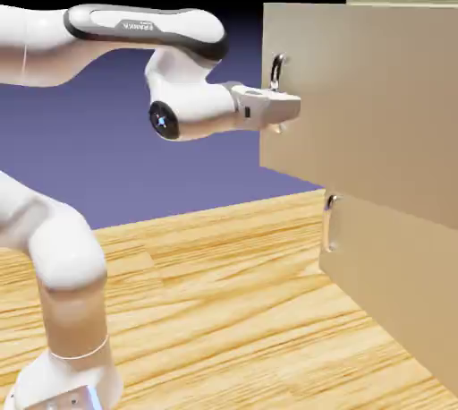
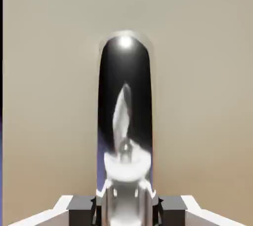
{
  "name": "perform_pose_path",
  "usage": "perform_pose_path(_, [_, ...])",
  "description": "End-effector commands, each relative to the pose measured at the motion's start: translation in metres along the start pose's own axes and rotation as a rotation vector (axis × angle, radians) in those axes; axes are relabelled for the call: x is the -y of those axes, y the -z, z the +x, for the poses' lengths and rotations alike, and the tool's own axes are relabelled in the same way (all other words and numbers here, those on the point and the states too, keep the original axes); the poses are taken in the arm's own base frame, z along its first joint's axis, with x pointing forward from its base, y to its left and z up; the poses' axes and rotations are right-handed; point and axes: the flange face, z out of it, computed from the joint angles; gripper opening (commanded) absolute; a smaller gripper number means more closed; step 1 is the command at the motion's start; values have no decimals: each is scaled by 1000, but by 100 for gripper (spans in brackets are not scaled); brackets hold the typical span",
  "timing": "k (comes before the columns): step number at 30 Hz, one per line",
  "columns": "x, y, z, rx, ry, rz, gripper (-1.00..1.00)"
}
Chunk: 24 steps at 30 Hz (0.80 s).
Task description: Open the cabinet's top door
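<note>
The beige cabinet point(image 1: 407, 310) fills the right of the exterior view. Its top door point(image 1: 367, 104) stands swung out a little, its free edge further left than the lower panel's edge. The curved silver handle point(image 1: 277, 71) sits near that edge. My gripper point(image 1: 286, 120) is level against the door, shut on the handle's lower part. In the hand view the handle point(image 2: 126, 96) rises large and shiny between my two grey fingertips point(image 2: 81, 211), with my gripper point(image 2: 126, 212) closed around its base and the beige door point(image 2: 49, 72) behind it.
The lower door point(image 1: 394, 283) sits flush below, with its own small handle point(image 1: 331, 220). The wooden table point(image 1: 224, 310) spreads under the arm, whose base rises at the lower left.
</note>
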Motion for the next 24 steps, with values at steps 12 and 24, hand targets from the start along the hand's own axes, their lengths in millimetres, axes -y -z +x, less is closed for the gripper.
perform_pose_path(12, [-16, 63, 16, 90, -1, 89, -100])
perform_pose_path(24, [-35, 117, 35, 171, -1, 170, -100])
